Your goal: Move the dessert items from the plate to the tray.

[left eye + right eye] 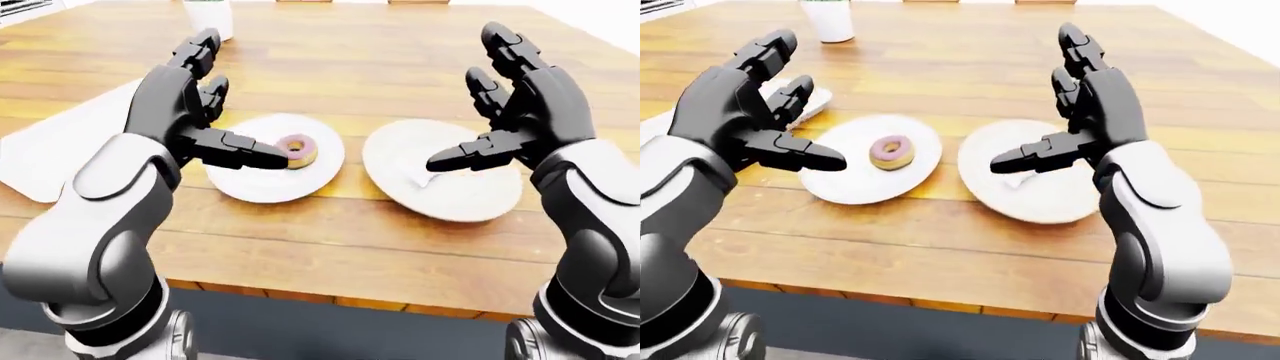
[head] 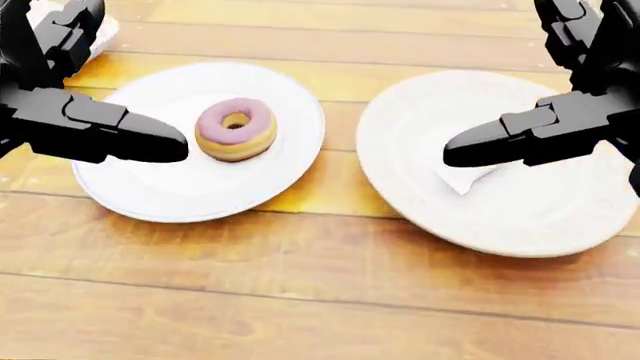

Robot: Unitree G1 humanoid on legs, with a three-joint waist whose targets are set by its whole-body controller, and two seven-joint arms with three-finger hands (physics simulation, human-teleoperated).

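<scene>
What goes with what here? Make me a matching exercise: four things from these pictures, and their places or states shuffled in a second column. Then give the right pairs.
Things:
1. doughnut
2. white folded piece
3. left hand
4. white cup

Places or states:
A. upright near the top edge of the right-eye view
B. on the plate at the right of the head view
C. open above the table, holding nothing
D. on the plate at the left of the head view, purple icing on top

Pairs: 1-D, 2-B, 3-C, 4-A
</scene>
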